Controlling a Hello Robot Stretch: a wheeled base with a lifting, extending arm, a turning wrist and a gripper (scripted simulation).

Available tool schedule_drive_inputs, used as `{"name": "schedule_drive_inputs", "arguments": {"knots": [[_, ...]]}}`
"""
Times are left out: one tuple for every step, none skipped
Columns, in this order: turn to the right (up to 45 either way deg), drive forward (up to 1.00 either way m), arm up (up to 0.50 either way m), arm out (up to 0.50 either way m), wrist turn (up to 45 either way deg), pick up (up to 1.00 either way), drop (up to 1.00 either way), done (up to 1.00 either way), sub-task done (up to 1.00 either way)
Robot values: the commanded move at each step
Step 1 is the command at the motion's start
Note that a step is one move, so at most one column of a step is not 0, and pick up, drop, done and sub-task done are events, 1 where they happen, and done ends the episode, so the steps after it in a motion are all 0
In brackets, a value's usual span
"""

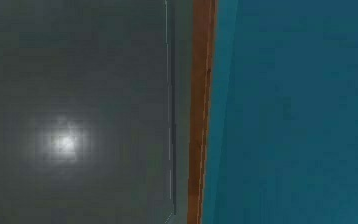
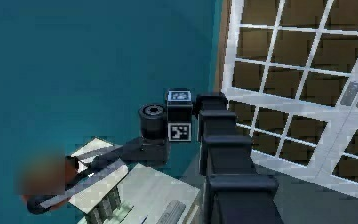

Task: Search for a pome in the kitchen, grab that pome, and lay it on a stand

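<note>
left of the wall (image 1: pixel 297 110) in the forward view we see a dark grey panel close up and a wooden trim (image 1: pixel 200 110) against it, so we judge the search drive is likely over. in the arm side view, in front of the wall, the gripper (image 2: pixel 62 188) reaches low at a pale top (image 2: pixel 117 195), perhaps the stand. the arm (image 2: pixel 227 160) rises right of that, and a window (image 2: pixel 297 80) sits right of the wall. whether the grab is done and only the laying is left, we cannot tell. we cannot tell where the pome is, so not how it lies to the fingers (image 2: pixel 99 170), nor whether they hold anything.
</note>
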Motion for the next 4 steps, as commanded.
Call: {"name": "schedule_drive_inputs", "arguments": {"knots": [[0.0, 0.0, 0.0, 0.0, 45.0, 0.0, 0.0, 0.0, 0.0], [0.0, 0.0, -0.1, 0.0, 0.0, 0.0, 0.0, 0.0, 0.0], [0.0, 0.0, -0.32, 0.0, 0.0, 0.0, 0.0, 0.0, 0.0], [0.0, 0.0, 0.0, 0.0, 0.0, 0.0, 1.0, 0.0, 0.0]]}}
